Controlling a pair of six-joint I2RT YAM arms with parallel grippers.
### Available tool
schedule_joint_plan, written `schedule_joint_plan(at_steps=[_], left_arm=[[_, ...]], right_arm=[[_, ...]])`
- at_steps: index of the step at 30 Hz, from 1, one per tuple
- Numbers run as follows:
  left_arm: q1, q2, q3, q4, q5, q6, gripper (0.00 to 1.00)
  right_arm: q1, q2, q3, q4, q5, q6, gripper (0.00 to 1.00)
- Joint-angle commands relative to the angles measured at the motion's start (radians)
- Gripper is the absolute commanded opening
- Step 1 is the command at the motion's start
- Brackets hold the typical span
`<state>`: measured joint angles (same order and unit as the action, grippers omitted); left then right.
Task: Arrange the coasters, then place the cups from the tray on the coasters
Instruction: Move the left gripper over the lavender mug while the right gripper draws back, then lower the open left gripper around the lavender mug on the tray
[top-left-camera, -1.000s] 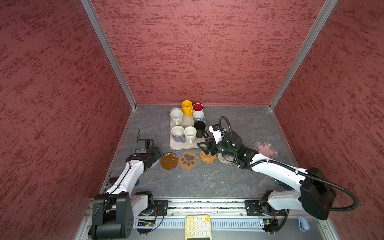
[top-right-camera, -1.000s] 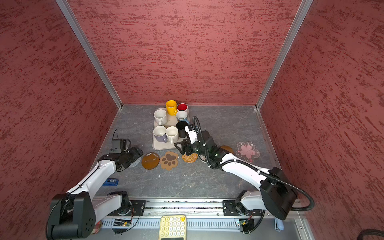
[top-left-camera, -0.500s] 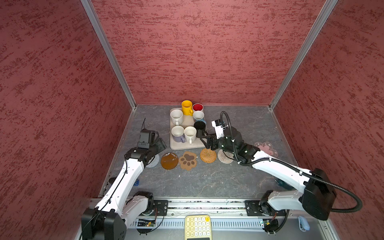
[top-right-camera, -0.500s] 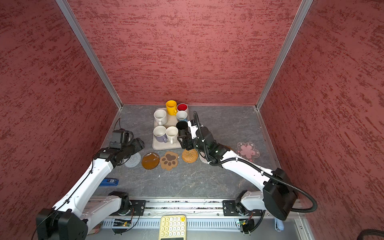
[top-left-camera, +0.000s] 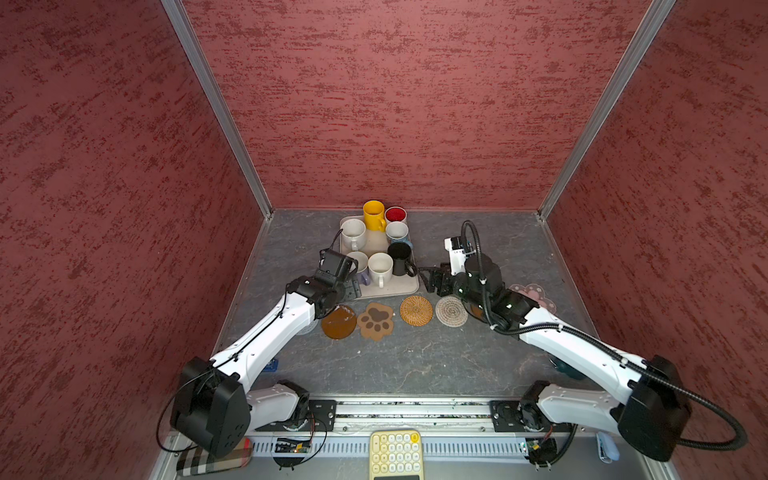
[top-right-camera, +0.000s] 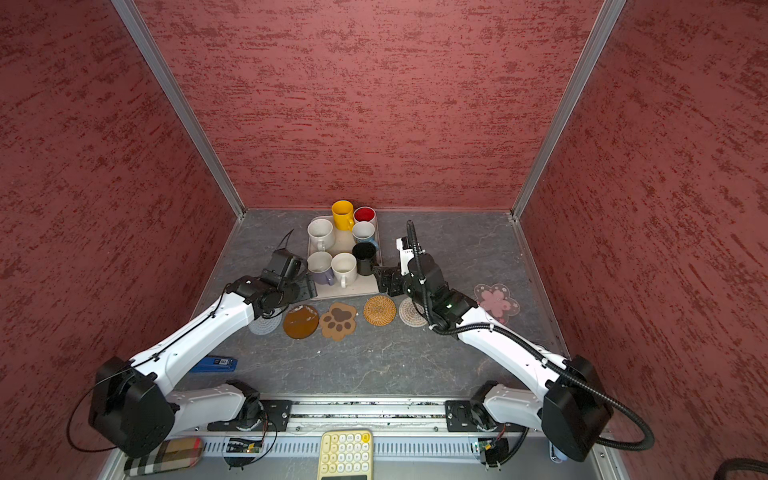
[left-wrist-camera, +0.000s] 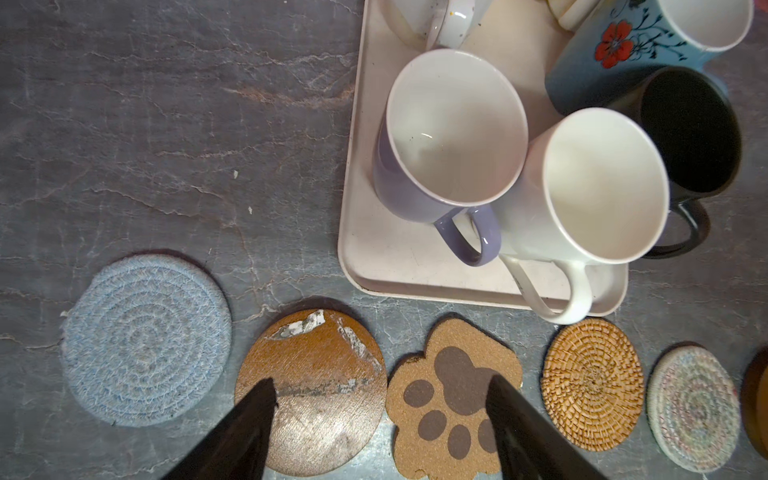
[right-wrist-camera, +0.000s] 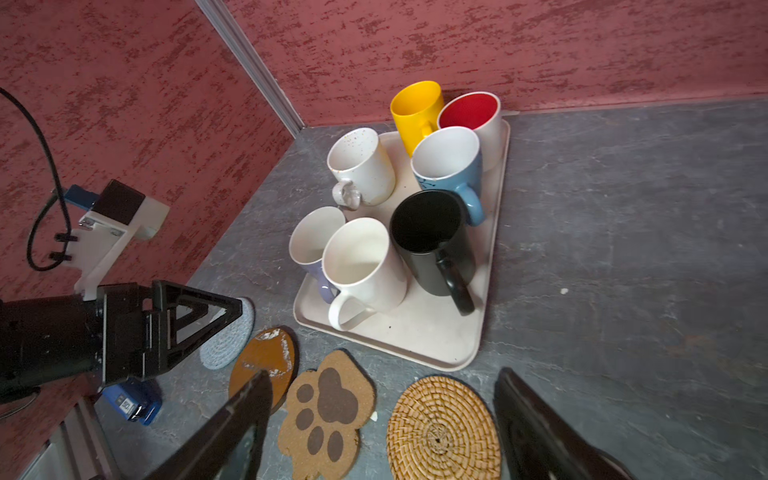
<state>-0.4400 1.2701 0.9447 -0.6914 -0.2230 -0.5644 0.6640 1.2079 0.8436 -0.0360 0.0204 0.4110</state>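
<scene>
One table (top-left-camera: 395, 365) carries it all; the tray (top-left-camera: 395, 291) sits at its back middle with all seven cups on it, none yet on a coaster. The cups stand packed: the lilac cup (left-wrist-camera: 449, 137) touches the white cup (left-wrist-camera: 598, 187), and that one touches the black cup (left-wrist-camera: 690, 133); lifting any one could drag or tip its neighbour. The white cup's handle overhangs the tray's near rim; a low pass could catch it.

The left pincer (left-wrist-camera: 380, 384) hangs spread and empty over the amber disc (left-wrist-camera: 324, 386) and the paw (left-wrist-camera: 449, 374); the right pincer (right-wrist-camera: 382, 376), also spread and empty, hovers just beside the tray's near right corner, close to the black cup's handle. Both face the same front row; reaching together, they could clash.

The coasters lie in a tight row just in front of the tray, and they look light and loose; a sweeping arm could shove them, and a cup set down off-centre could straddle two. The flower (top-right-camera: 496, 303) lies apart from the row, partly under the right arm.
</scene>
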Motion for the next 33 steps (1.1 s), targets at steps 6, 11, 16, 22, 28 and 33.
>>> schedule_joint_plan(at_steps=[6,11,16,22,28,33], left_arm=[[-0.023,0.140,0.094,0.049,-0.054,-0.026,0.80],[-0.024,0.219,0.142,0.067,-0.050,-0.034,0.84],[-0.020,0.286,0.169,0.091,-0.039,-0.048,0.85],[-0.007,0.352,0.188,0.114,-0.007,-0.058,0.85],[0.013,0.395,0.215,0.132,0.017,-0.061,0.85],[0.023,0.429,0.231,0.136,0.034,-0.055,0.84]], right_arm=[[-0.059,-0.040,-0.068,0.027,0.094,0.052,0.84],[-0.072,-0.055,-0.100,0.067,0.133,0.060,0.84],[-0.083,-0.051,-0.115,0.091,0.155,0.045,0.84],[-0.100,-0.044,-0.120,0.106,0.164,0.023,0.85],[-0.117,-0.023,-0.128,0.133,0.150,0.022,0.85],[-0.126,-0.001,-0.124,0.142,0.136,0.022,0.85]])
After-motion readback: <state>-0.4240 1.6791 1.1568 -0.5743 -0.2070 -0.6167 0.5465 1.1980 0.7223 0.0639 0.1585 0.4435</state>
